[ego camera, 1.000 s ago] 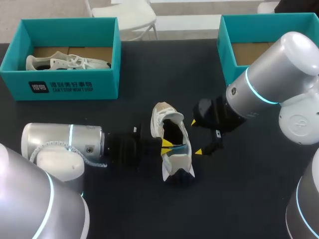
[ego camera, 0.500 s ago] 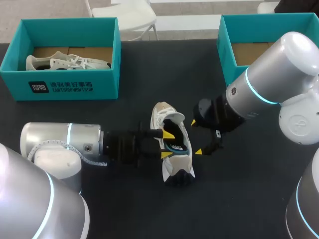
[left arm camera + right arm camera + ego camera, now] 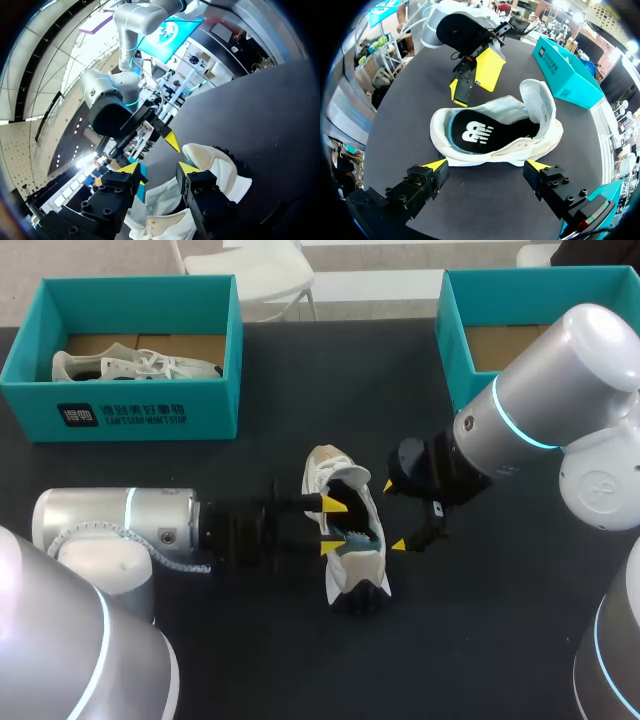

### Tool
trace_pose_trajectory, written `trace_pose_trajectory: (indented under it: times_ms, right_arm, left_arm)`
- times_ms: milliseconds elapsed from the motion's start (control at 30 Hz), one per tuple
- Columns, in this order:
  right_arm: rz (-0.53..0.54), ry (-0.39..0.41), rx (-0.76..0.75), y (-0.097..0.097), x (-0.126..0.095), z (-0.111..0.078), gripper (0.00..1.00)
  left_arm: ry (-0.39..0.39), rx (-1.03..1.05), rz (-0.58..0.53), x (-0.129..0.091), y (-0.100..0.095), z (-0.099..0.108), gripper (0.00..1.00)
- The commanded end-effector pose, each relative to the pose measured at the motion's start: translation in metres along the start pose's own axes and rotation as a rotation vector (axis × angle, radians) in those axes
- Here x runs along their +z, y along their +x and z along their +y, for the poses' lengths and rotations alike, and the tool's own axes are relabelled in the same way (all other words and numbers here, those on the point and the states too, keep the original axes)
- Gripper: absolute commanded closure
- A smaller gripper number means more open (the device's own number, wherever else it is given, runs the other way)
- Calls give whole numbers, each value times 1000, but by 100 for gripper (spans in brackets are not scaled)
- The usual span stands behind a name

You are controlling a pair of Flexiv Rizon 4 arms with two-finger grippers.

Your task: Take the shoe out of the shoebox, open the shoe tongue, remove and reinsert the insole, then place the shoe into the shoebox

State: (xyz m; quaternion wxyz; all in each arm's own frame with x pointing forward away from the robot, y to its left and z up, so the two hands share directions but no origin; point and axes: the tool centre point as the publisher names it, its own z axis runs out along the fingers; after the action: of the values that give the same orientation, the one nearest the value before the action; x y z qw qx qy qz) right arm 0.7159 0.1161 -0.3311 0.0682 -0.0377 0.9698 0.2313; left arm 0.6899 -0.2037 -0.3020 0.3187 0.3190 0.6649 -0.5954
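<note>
Your left gripper (image 3: 327, 526) had partly opened at the white sneaker (image 3: 352, 568) at mid-table, fingers apart at its left rim; your right gripper (image 3: 393, 515) stayed spread on its right, the black insole (image 3: 475, 132) apparently seated, boxing still ahead

2 silver-white arms (image 3: 110, 525) (image 3: 560, 390) w/ cyan rings (image 3: 510, 420); left claw (image 3: 329, 525), right claw (image 3: 393, 515) black, yellow-tipped

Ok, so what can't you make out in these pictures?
- Right shoebox: head view, most of its inside is covered by the right arm.
- Shoe on the table: left wrist view, the left jaws cover its middle.
- Insole: right wrist view, one end runs under the raised upper.
- Second shoe in the left shoebox: head view, too small for detail.
</note>
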Motion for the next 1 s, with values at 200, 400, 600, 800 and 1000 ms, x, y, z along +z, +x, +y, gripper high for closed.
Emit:
trace_pose_trajectory:
  times_ms: [200,400,600,800,1000]
  right_arm:
    - [-3,2,0,1,1,0,0]
    - [-3,2,0,1,1,0,0]
    - [-3,2,0,1,1,0,0]
    - [-3,2,0,1,1,0,0]
    - [7,15,10,1,-28,-12,0]
  left_arm:
    - [10,-7,14,-23,-14,-14,51]
    - [-7,11,134,-44,-27,-2,42]
    - [35,56,272,-55,-53,2,50]
    - [82,74,541,-56,-71,-1,24]
    - [103,82,810,-60,-73,-8,0]
